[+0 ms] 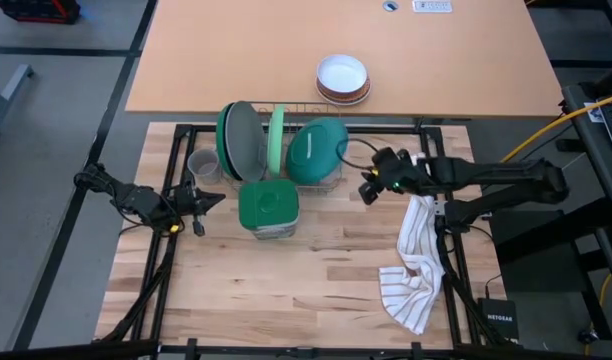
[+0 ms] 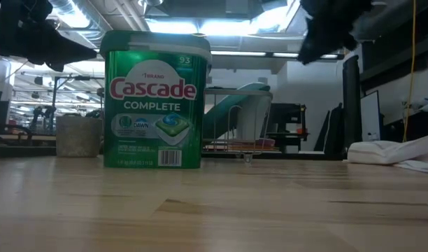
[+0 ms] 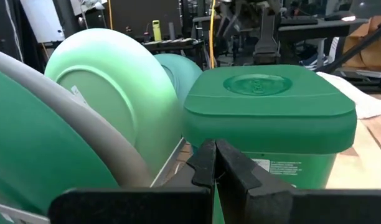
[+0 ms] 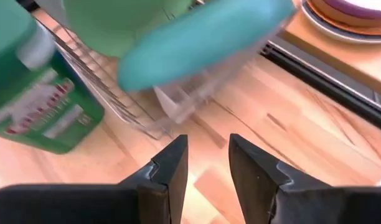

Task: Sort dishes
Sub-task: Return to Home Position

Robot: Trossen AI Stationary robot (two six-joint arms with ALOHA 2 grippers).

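High view: wire dish rack at the far middle of the wooden table. Four plates stand on edge in it, left to right: dark green plate, grey plate, light green plate, teal plate, the last leaning hard to the right. Small grey mug upright on the table just left of the rack, outside it. Green detergent tub on the near side of the rack, close against it.

Left gripper hovers well above the table, left of the tub and near of the mug, touching neither. Left wrist view: both fingers pressed together, nothing between them.

Right gripper hangs in the air just right of the rack, beside the teal plate. Right wrist view: fingers spread with a clear gap, holding nothing; bare wood below.

White striped towel lies crumpled at the near right. Stacked white bowl sits on the far table, well apart from the rack.
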